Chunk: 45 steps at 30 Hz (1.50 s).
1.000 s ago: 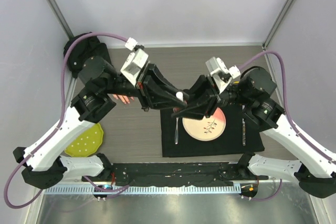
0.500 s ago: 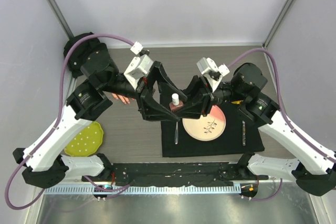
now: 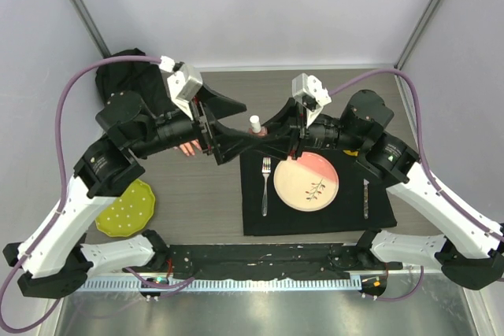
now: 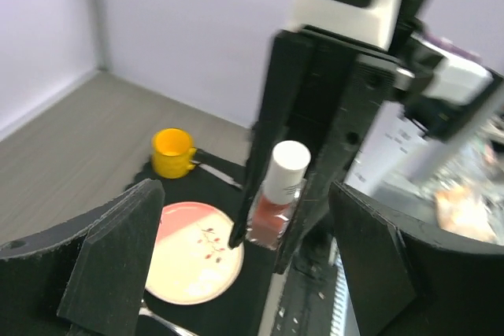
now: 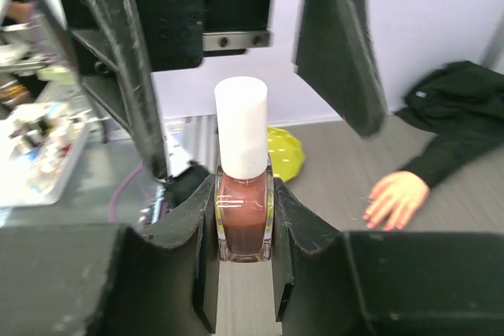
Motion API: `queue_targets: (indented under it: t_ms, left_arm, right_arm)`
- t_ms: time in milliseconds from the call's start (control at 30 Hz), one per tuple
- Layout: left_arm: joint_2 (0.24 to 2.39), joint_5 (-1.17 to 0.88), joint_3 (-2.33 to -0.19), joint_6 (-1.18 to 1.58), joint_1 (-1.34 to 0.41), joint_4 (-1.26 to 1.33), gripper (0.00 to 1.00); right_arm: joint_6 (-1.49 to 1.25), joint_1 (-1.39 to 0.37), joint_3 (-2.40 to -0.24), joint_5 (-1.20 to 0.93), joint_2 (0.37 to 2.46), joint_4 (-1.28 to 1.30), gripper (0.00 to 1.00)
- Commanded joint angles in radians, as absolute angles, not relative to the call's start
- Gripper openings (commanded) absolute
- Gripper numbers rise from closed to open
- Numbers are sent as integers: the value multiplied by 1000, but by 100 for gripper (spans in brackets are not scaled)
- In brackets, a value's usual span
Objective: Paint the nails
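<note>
My right gripper [image 5: 244,230] is shut on a small polish bottle [image 5: 244,222] of reddish-brown polish and holds it upright in the air, its white cap [image 5: 242,126] on. My left gripper [image 4: 248,265] stands open, its fingers [image 5: 340,45] wide on either side of the cap and apart from it. From above, the bottle [image 3: 254,123] hangs between both grippers over the table's middle. The pale pink mannequin hand [image 5: 398,197] lies flat at the left with a black sleeve [image 5: 453,116]. Its nails [image 5: 372,216] show as small pinkish tips. My left arm covers most of the hand [image 3: 187,147] from above.
A black mat [image 3: 315,218] carries a pink-and-cream plate [image 3: 307,181], a fork [image 3: 265,186] and a knife [image 3: 365,198]. A yellow mug [image 4: 172,152] stands behind the plate. A yellow-green dotted plate [image 3: 126,208] lies at the near left.
My left gripper has let go of the white cap and opened wide, drawing back to the left. The right gripper has carried the bottle, cap still on, toward the back left.
</note>
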<state>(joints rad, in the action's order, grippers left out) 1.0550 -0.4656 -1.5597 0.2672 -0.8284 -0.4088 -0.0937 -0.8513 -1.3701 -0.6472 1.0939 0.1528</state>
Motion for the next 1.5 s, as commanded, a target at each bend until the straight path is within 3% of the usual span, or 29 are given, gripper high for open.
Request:
queue_targets:
  t_ms: [0,300,467,867,967,1067,1100,1133,1167,1267,1300,1400,1467]
  left_arm:
    - [999,-143,-1493,359,-822,-309,87]
    - [971,-23,-1396,410,-839,-155,64]
    - [983,37,-1382,377,-877,-94,63]
    - [1091,146,-1447,281,-983,-121,48]
    - [1100,150,-1457,284,-986,-124,39]
    - [1109,161,-1466,296,-985,-133,19]
    - [1115,160,-1474,298,-985,-140,2]
    - [1117,147,-1479,301,-983,-153,0]
    - [1123,103,-1494,293,-979,-164,0]
    - [1201,-371,-1580,354,-884,-233,0]
    - [1244,-632,-1591,385,-858,-235,0]
    - [1290,-1047,-1553,448,-821,-70,0]
    - [1310,-1208,-1468,606,-819,102,0]
  right_arm:
    - [-49,-856,-1408,-454,1097,146,1]
    - [-44,-856,-1410,-318,1109,146,1]
    - [-49,-856,-1422,-275,1135,163,1]
    - [-52,-859,-1420,-241,1141,153,1]
    - [-51,-862,-1420,-241,1143,153,1]
    - [-48,-867,-1417,-248,1141,153,1]
    - [-46,-870,-1417,-267,1138,152,1]
    - [-46,-868,-1413,-281,1134,153,1]
    - [-46,-870,-1408,-300,1131,146,1]
    - [-52,-868,-1394,-490,1114,134,1]
    - [-67,-868,-1387,-641,1109,123,1]
    - [-237,-868,-1326,-881,1092,-53,1]
    - [-326,-870,-1309,-955,1092,-207,1]
